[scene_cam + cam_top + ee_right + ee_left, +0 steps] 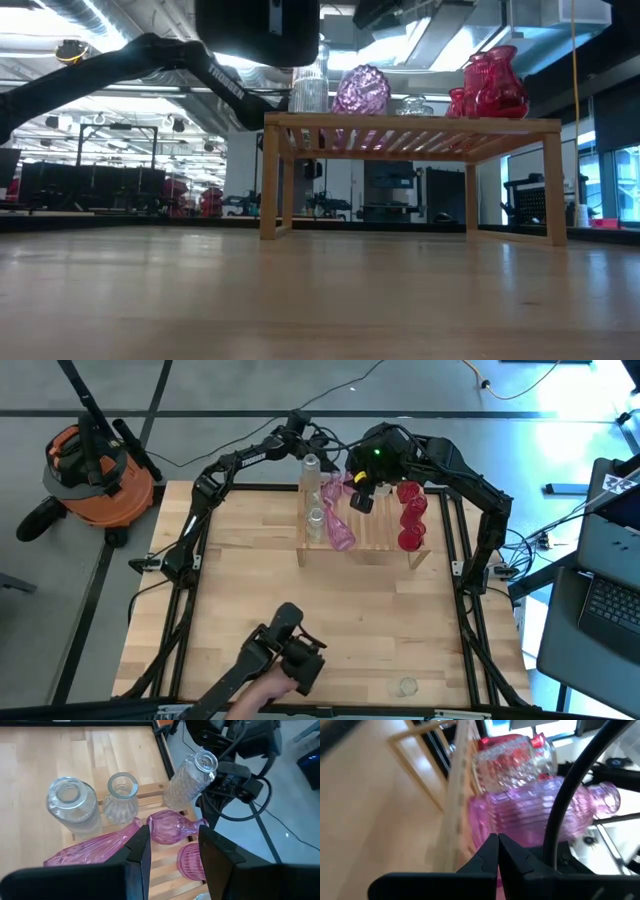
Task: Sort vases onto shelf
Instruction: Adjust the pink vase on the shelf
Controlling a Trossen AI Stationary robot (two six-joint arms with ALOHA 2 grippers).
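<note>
The shelf (372,540) stands at the table's far middle. On it, from left to right, are clear vases (72,807) (121,797) (192,777), pink vases (95,847) (172,827) and red vases (410,510). One more clear vase (406,686) stands on the table near its front edge. My left gripper (498,840) is shut at the shelf's far side, its tips right before a ribbed pink vase (540,817). My right gripper (172,847) hangs open above the pink vases, tilted down, with nothing between its fingers. My left gripper's shut fingertips (490,845) stand level against the ribbed pink vase's body (520,832), low down by the shelf's slats. I cannot tell whether they touch it. The vase rests on the shelf.
A person's hand (262,698) with a dark device (290,650) is at the table's near edge. An orange vacuum (95,470) stands on the floor at the far left. Bare planks lie between the shelf and the near edge.
</note>
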